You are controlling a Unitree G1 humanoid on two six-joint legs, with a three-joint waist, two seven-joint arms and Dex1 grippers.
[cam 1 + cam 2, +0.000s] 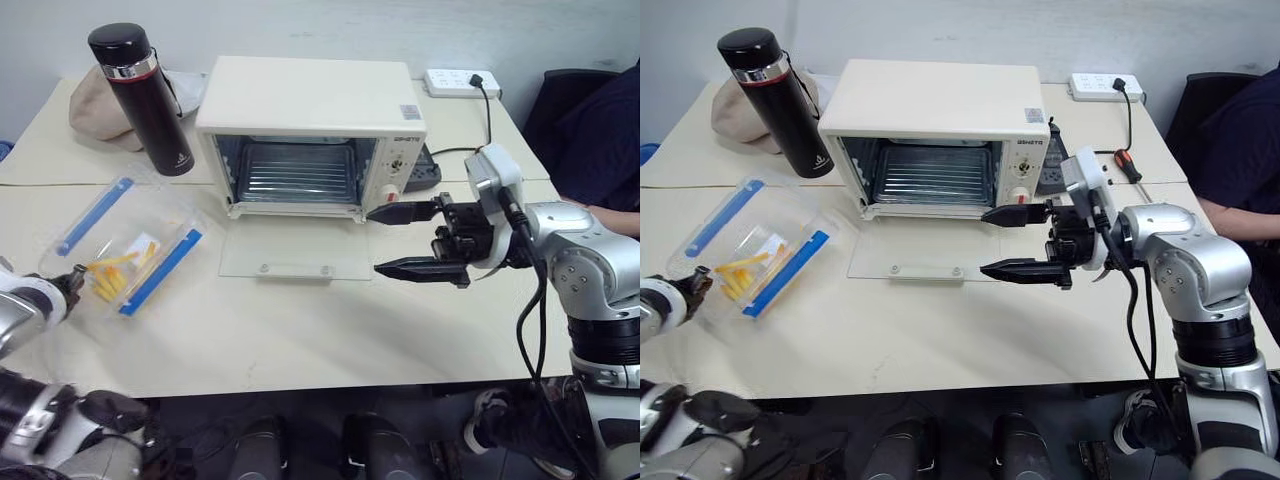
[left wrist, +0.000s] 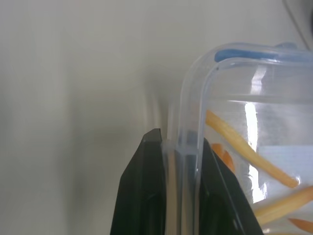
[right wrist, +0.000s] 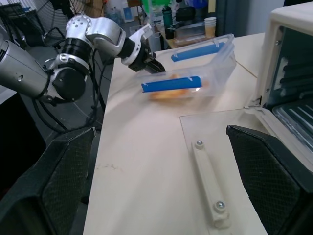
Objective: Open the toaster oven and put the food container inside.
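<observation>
your left gripper (image 2: 178, 147) has its jaws clamped on the food container (image 1: 125, 250) rim at the tabletop's left, while the right gripper (image 1: 410, 240), jaws apart, hovers beside the opened toaster oven (image 1: 310, 135), leaving entry clear.

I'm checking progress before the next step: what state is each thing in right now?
toaster oven: glass door folded down flat on the table, wire rack bare.
food container: open, outside the oven, one corner pinched and tilted up.
left gripper: shut on the food container's rim.
right gripper: open, holding nothing, beside the door.
black flask: upright, capped.
</observation>
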